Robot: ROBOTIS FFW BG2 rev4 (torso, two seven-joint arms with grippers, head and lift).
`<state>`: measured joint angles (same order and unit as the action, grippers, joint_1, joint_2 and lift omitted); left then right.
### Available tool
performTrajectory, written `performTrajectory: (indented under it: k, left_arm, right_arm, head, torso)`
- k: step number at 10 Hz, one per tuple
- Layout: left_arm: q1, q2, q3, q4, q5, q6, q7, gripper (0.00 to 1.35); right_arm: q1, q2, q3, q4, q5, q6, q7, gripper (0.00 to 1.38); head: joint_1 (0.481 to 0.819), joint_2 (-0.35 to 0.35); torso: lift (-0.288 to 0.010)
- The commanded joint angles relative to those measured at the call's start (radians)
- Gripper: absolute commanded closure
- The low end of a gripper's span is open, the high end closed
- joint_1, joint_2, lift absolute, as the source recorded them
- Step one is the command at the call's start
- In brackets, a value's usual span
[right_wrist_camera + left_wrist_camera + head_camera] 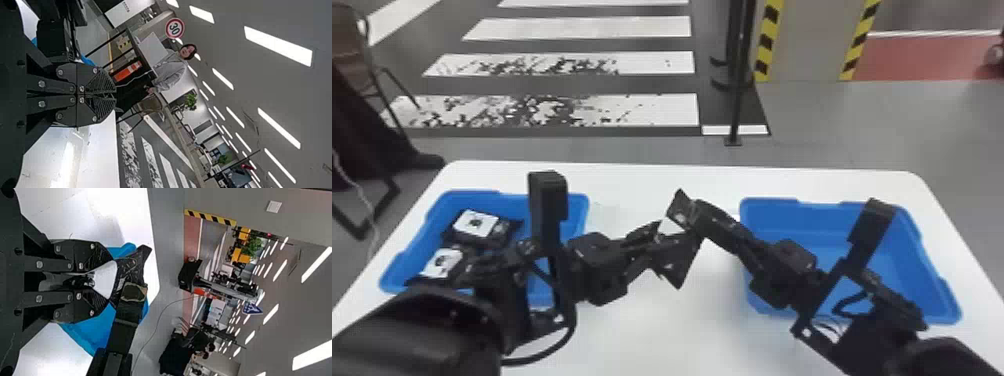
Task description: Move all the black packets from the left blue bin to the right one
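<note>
The white surface (657, 175) carries the left blue bin (477, 197), taken here as the point of reference. Two black packets lie inside it: the far packet (475, 225) and the near packet (443, 263), each bearing a white patch with a dark figure at its middle; part of the near one is hidden by the left arm (417, 335). The right blue bin (772, 207) sits on the same surface, well apart to the right of the reference bin. The left hand (664, 245) and the right hand (691, 209) meet above the surface, just to the right of the reference bin, with a further black packet, the held packet (680, 199), at their tips. The left wrist view finds the left hand (111, 280) parted, the held packet's white patch showing through the gap; whether its fingers press on the packet cannot be told. The right wrist view finds the right hand (115, 94) drawn together, and it is clamped on the held packet, its tip overlapping the packet's dark part. A black post (734, 100) stands on the floor beyond the surface, to the right of the reference bin; a chair (349, 45) stands beyond it to the left.
</note>
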<state>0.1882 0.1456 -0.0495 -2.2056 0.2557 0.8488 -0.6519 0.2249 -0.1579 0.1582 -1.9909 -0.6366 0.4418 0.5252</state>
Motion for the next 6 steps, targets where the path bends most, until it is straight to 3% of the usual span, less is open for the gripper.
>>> performTrajectory:
  k: [1,2,6]
  left_arm:
    - [0.030,-0.009,0.034,-0.002,0.005,-0.002,0.005,0.22]
    - [0.052,-0.014,0.051,0.000,0.005,-0.007,0.006,0.07]
    - [0.092,-0.024,0.091,-0.002,0.009,-0.032,0.006,0.13]
  right_arm:
    - [-0.009,0.000,-0.035,0.002,0.002,0.000,-0.002,1.28]
    - [-0.014,0.000,-0.076,0.019,0.000,0.000,-0.008,1.28]
    - [-0.063,-0.008,-0.254,0.127,0.080,-0.003,-0.031,1.28]
  head:
    - [0.695,0.053]
    - [0.695,0.053]
    - [0.695,-0.038]
  torso:
    - [-0.150]
    - [-0.150]
    - [-0.150]
